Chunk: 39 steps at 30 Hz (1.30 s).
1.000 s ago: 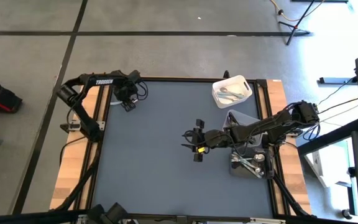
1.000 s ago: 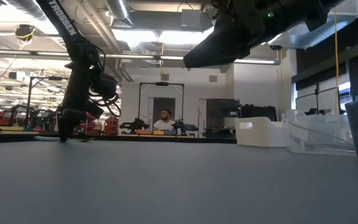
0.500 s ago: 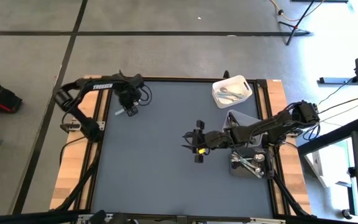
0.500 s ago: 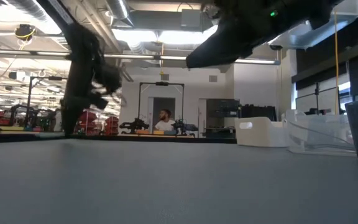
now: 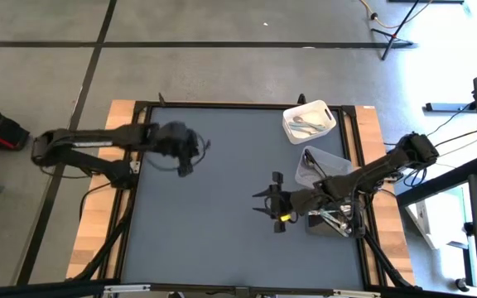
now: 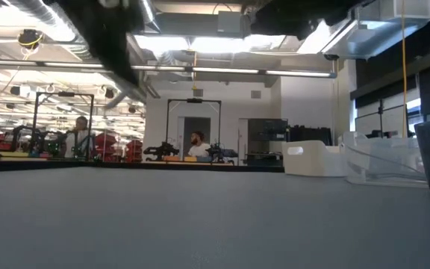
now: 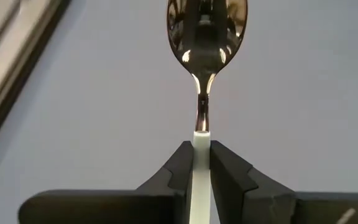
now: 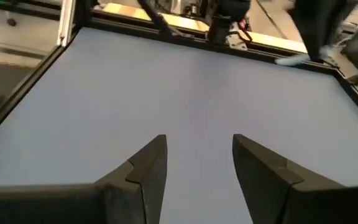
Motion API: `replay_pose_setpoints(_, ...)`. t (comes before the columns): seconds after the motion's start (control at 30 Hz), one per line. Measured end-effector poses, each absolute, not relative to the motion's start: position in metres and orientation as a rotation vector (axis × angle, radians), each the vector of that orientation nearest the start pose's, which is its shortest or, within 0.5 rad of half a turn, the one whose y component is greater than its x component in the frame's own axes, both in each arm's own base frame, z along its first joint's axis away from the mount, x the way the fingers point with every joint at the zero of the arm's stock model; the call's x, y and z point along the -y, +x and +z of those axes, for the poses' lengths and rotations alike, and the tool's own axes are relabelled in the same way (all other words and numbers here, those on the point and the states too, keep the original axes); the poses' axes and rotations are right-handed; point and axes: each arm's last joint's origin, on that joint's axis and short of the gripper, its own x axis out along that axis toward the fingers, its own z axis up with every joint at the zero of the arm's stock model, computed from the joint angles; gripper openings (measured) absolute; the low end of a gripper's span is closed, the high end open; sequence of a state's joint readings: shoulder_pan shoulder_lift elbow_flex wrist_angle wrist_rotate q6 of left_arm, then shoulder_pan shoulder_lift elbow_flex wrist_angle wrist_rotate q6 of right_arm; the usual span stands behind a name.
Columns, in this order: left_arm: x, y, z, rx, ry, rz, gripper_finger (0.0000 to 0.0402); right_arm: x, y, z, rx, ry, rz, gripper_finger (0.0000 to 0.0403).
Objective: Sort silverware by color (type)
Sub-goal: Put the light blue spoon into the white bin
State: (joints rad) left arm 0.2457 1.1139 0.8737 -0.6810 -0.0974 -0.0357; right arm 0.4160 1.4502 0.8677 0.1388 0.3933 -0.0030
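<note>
High view: left end effector (image 5: 190, 153) grips a spoon (image 7: 206, 37); right end effector (image 5: 273, 204), empty and parted, sits near bins (image 5: 309, 121).

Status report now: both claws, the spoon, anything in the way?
Left claw shut on gold spoon, lifted above the mat. Right claw open, empty, near the bins. Nothing in the way.

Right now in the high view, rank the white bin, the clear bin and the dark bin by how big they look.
1. White plastic bin, clearest and largest.
2. Clear plastic bin and dark grey bin: both partly hidden under the right arm, so I can't rank them.
</note>
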Motion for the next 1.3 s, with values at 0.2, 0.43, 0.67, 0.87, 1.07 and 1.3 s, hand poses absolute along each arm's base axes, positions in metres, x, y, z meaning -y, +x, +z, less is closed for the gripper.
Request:
replay_pose_setpoints(0.2, 0.011, 0.209, 0.266, -0.677, -0.030, 0.133, 0.0035, -0.117, 0.293, 0.245, -0.347, -0.116, 0.060, 0.0172)
replay_pose_setpoints(0.43, 0.068, 0.205, 0.234, -0.455, 0.012, 0.022, 0.0036, -0.121, 0.308, 0.237, -0.274, -0.086, 0.117, 0.0180)
replay_pose_setpoints(0.67, 0.094, 0.201, 0.209, -0.251, -0.042, -0.007, 0.0035, -0.111, 0.324, 0.235, -0.165, -0.047, 0.109, 0.0268)
replay_pose_setpoints(0.87, 0.107, 0.210, 0.199, -0.213, -0.020, 0.003, 0.0036, -0.113, 0.341, 0.222, -0.019, -0.102, 0.113, 0.0310)
replay_pose_setpoints(1.07, 0.111, 0.217, 0.194, -0.176, -0.009, 0.020, 0.0036, -0.117, 0.365, 0.220, 0.011, -0.112, 0.108, 0.0291)
replay_pose_setpoints(1.3, 0.112, 0.219, 0.195, -0.161, -0.006, 0.011, 0.0036, -0.124, 0.389, 0.216, 0.016, -0.111, 0.101, 0.0239)
